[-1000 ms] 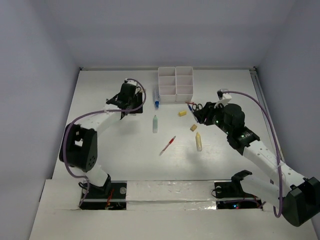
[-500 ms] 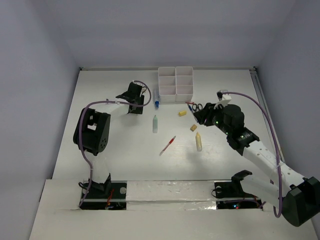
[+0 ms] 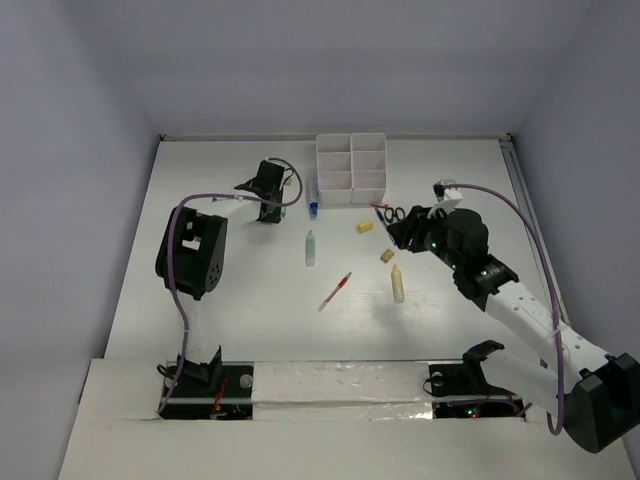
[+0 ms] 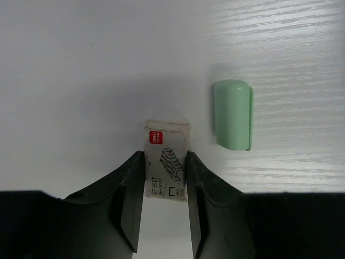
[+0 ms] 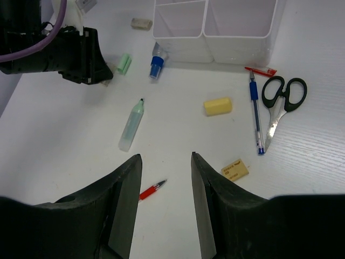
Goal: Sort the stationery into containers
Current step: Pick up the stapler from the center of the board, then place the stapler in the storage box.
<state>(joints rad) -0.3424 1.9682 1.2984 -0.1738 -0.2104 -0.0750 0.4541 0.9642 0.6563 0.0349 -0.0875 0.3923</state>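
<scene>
White table (image 3: 240,320) enclosed by pale lavender walls (image 3: 340,60)

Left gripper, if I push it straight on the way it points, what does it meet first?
The small staple box: it already sits between the left gripper's fingers, which look closed on its sides. Past it, only bare table; the pale-green cap lies off to one side, out of line.

White tray (image 5: 242,48), far part beyond the right wrist view's top edge
</scene>
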